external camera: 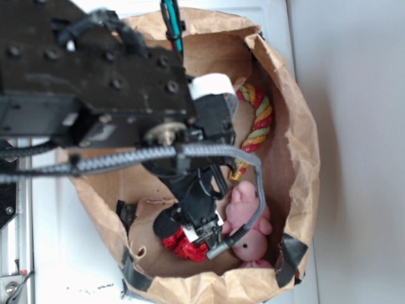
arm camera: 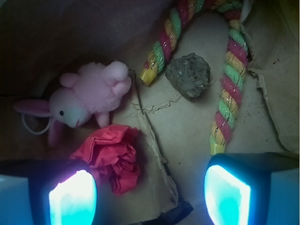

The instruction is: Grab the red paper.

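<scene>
Tool (arm camera: 150, 194) wide apart, seemingly just above red paper (arm camera: 112, 157), beside pink plush (arm camera: 89, 96).

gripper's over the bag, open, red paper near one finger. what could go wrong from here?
1. The red paper sits by one finger, off-centre in the open gripper; closing could miss or only pinch an edge.
2. The pink plush toy touches the paper; it could get caught too.
3. A raised cardboard flap beside the paper may snag a finger.
</scene>
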